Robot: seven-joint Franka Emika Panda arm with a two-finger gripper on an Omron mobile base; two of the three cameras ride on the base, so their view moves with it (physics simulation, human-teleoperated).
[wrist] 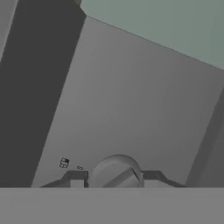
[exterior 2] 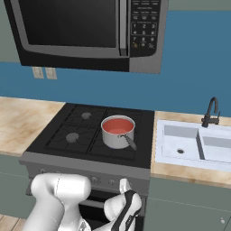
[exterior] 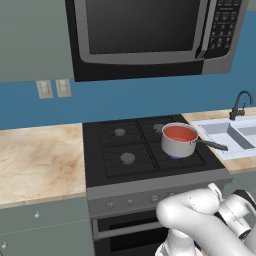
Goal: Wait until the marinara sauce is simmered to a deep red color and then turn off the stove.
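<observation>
The left base view looks forward and down from behind the arm's left side, taking in the stove (exterior: 145,145), the microwave (exterior: 150,35) above it and the countertop (exterior: 35,160) to its left; the right base view looks at the same stove (exterior 2: 90,131) from behind the arm's right side, with more of the sink (exterior 2: 194,144) in frame; both share the cooktop, the saucepan (exterior: 178,141) and the blue wall; the hand view sits very close to the stove's grey front panel (wrist: 131,100), facing a round knob (wrist: 116,170), rolled at a slant.
</observation>
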